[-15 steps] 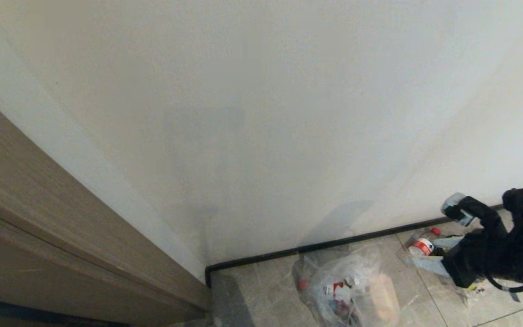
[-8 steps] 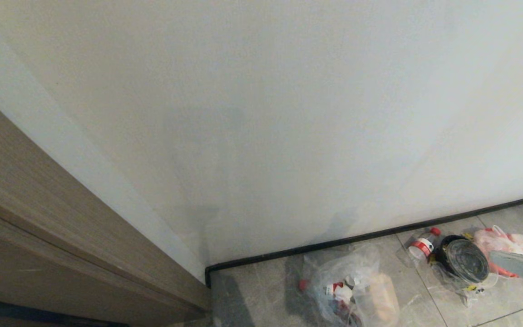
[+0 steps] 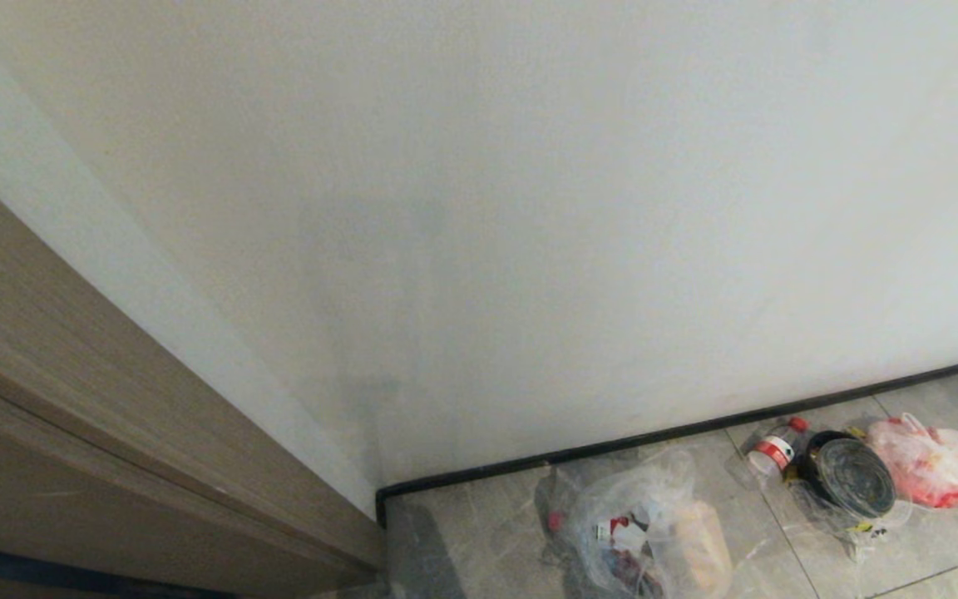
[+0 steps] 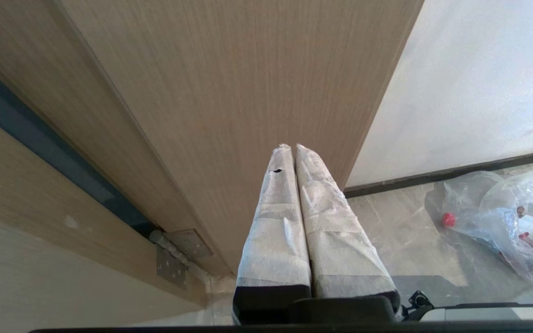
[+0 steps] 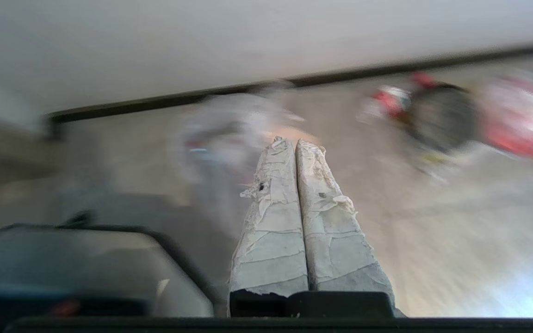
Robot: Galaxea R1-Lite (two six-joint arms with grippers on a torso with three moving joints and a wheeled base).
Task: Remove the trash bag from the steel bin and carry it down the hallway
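Delivery looks finished: trash bag (image 3: 649, 532) lies on hallway floor (image 3: 479, 532) by the wall, right claw (image 5: 294, 144) clenched empty, left claw (image 4: 293, 149) likewise clenched, nothing further needed.

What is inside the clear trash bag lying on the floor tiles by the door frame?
Through the trash bag show a red-and-white wrapper scrap, a tan cardboard-like piece and a small red cap. Its lower part runs out of view, so the rest is unseen.

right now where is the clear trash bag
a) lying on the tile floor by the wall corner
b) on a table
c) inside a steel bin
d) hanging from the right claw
a, the trash bag lies on the tile floor near the baseboard, and no claw touches it.
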